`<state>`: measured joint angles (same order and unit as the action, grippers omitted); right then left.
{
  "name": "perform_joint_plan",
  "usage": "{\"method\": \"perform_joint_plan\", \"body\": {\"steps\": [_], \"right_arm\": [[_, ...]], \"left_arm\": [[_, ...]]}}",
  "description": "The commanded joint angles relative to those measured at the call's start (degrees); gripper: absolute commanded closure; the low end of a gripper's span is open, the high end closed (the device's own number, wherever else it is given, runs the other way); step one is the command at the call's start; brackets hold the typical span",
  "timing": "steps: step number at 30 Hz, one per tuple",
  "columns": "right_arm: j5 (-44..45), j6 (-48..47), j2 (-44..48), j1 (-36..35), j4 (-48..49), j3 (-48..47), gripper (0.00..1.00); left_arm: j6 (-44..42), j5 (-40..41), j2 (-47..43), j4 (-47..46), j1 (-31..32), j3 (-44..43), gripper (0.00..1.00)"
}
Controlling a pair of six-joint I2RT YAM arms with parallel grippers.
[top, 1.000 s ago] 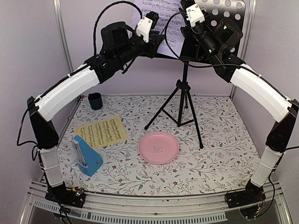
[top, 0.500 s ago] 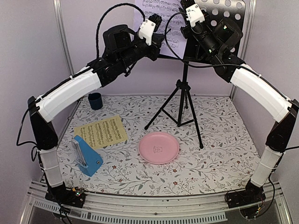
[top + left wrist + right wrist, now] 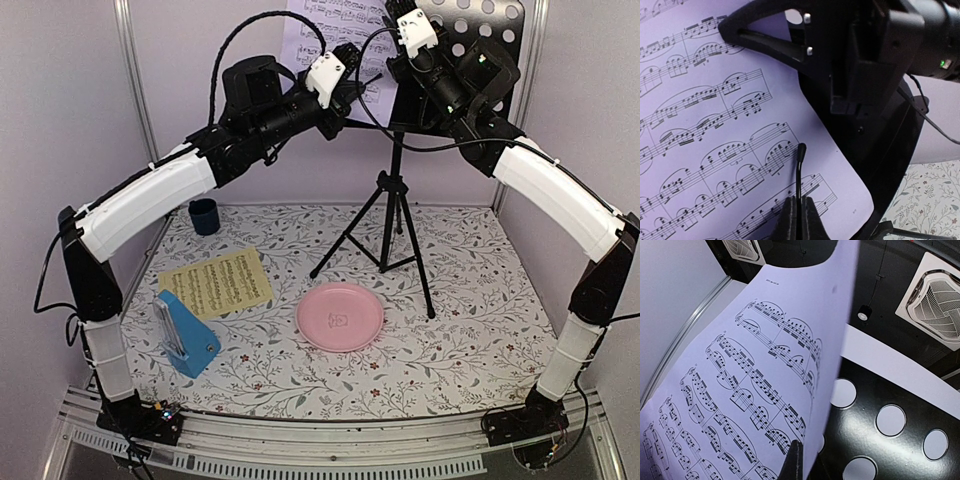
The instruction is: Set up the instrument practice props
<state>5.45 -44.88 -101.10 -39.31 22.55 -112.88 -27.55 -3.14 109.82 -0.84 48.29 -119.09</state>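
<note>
The black music stand [image 3: 392,200] rises at the back, and its perforated desk [image 3: 900,450] fills the right of the right wrist view. A lilac sheet of music [image 3: 322,25] is held up against the desk's left side. My right gripper [image 3: 797,464] is shut on that sheet's [image 3: 760,360] edge. My left gripper [image 3: 799,216] is shut on the stand's thin black wire page holder [image 3: 799,167], which lies over the lilac sheet [image 3: 715,125]. On the table at the left lie the yellow sheet [image 3: 215,282] and the blue metronome [image 3: 187,333], both untouched.
A pink round plate [image 3: 340,316] sits in front of the stand's tripod legs [image 3: 345,245]. A small dark blue cup [image 3: 204,216] stands at the back left. Both arms are raised high and crowd together at the desk; a metal frame post [image 3: 135,70] runs up the back left.
My left gripper has closed on the wire page holder and shifted right toward the stand. The right gripper keeps its hold on the lilac sheet without moving.
</note>
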Motion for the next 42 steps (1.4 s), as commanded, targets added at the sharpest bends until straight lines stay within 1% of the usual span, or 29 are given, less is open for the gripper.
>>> {"method": "perform_joint_plan", "body": {"steps": [1,8,9,10,12,14,16,19,20,24,26,30,35,37,42], "right_arm": [[0.0,-0.2,0.3,0.5,1.5,-1.6,1.00],[-0.1,-0.1,0.3,0.5,1.5,-1.5,1.00],[-0.1,-0.1,0.3,0.5,1.5,-1.6,1.00],[-0.2,-0.1,0.4,0.5,1.5,-1.6,1.00],[-0.3,-0.2,0.4,0.5,1.4,-1.4,1.00],[-0.2,-0.4,0.5,0.5,1.4,-1.3,1.00],[-0.3,-0.5,0.7,0.5,1.5,-1.1,1.00],[-0.5,-0.7,1.0,0.5,1.6,-0.8,1.00],[-0.6,-0.8,1.1,0.5,1.6,-0.6,1.00],[-0.7,-1.1,1.4,0.5,2.1,0.2,1.00],[-0.8,-1.4,1.7,0.5,2.4,0.6,1.00],[-1.0,-1.6,2.0,0.5,3.0,1.2,1.00],[-1.3,-1.7,2.0,0.5,3.2,1.4,1.00],[-1.4,-1.8,2.1,0.5,3.2,1.5,1.00],[-1.6,-1.9,2.1,0.5,3.2,1.7,1.00]], "left_arm": [[-5.6,-4.3,0.6,6.2,1.5,-1.3,1.00],[-8.8,-3.4,2.0,8.0,1.6,-2.6,1.00],[-9.0,-3.5,2.1,8.1,1.6,-2.6,0.97],[-9.3,-3.4,2.0,8.2,1.8,-2.6,0.93],[-9.4,-3.2,2.0,8.2,2.0,-2.5,0.77],[-9.4,-3.2,1.4,8.1,2.2,-1.9,0.65],[-9.0,-3.0,0.0,7.3,2.4,-0.1,0.56],[-7.4,-2.4,-3.5,4.9,2.4,4.5,0.48],[-6.7,-2.2,-5.9,3.8,2.5,6.8,0.46],[-2.3,-2.1,-15.0,-2.8,2.2,18.8,0.40],[1.9,-1.2,-19.0,-6.0,1.0,24.3,0.39],[12.2,-2.3,-24.7,-10.8,-5.2,29.2,0.38],[23.4,-7.8,-25.3,-11.5,-13.9,27.8,0.38],[25.9,-10.9,-23.9,-10.8,-16.3,25.6,0.36],[30.4,-18.2,-18.7,-8.9,-21.0,19.5,0.35]]}}
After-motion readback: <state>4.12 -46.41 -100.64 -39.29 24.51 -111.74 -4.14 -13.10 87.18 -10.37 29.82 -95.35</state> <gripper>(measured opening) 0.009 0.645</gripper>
